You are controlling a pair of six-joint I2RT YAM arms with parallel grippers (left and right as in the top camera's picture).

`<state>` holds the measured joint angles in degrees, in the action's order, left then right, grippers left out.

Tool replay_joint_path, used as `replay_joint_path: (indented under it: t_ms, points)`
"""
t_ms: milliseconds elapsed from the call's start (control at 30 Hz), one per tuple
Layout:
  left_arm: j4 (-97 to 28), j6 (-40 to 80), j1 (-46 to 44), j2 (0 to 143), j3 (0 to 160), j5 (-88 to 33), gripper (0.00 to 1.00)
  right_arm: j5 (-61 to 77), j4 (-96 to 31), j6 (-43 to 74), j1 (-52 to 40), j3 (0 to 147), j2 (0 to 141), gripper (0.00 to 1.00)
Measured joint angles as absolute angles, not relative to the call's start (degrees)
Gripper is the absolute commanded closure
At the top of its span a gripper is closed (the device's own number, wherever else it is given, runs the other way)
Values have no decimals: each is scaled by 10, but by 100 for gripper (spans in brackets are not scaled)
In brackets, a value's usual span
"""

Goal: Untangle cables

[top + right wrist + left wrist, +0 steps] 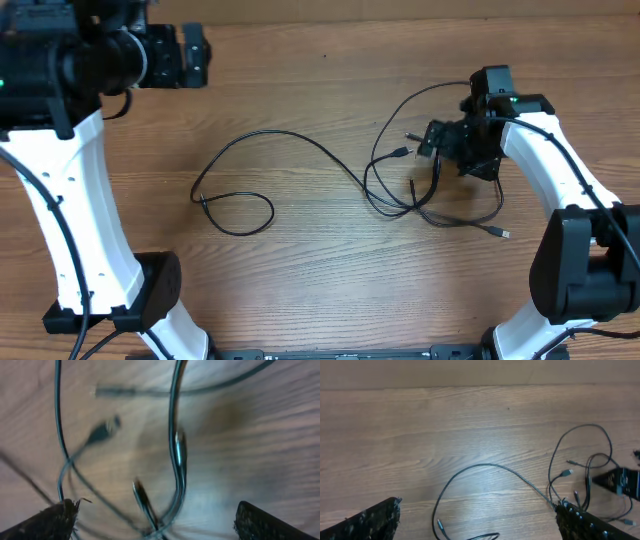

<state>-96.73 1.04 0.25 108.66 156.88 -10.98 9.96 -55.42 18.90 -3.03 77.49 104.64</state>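
**Overhead: partway done, knot left on the right**

Near edge first. One cable point(280, 133) lies strung out to the left across the table point(320, 300) and ends in a small loop point(270, 212). I'd call it mostly freed, but its right end runs into the pile. On the near right, a silver-tipped plug point(501, 233) lies just outside the pile on its own lead.

Mid-table, right side: the tangle point(412, 200). Several cords cross and loop over each other, with a few plug ends poking out (can't count the cords reliably).

The right gripper point(428, 142) hangs over the far side of the tangle with its jaws spread wide and nothing pinched. The right wrist view is blurred. It shows cords running under the gap between the fingers point(50, 520), not clamped.

Far left corner: the left gripper point(200, 55) is well apart from every cable, jaws wide and empty. In the left wrist view there is wood and the strung-out cable, with the tangle and the right gripper at the right edge.

My read on progress:
- Done: one cable drawn out sideways.
- Left: the crossings on the right, then each cord laid out separately. That looks like the bigger share of the job.
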Motion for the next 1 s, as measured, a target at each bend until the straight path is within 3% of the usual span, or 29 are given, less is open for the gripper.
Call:
replay_joint_path:
  t_ms: [300, 567, 667, 867, 1000]
  points:
    - [-967, 11, -37, 1087, 1568, -82, 1, 81, -448, 333, -30, 764, 1062, 0]
    - [-967, 11, -38, 1087, 1549, -76, 1, 79, -390, 367, -30, 764, 1142, 0]
    - [-967, 11, -38, 1087, 1540, -76, 0, 75, -366, 372, -30, 767, 1152, 7]
    - [-968, 11, -38, 1087, 1530, -74, 0, 69, -344, 378, -27, 769, 1163, 48]
    - [-968, 11, -38, 1087, 1530, -74, 0, 64, -345, 375, -26, 769, 1166, 49]
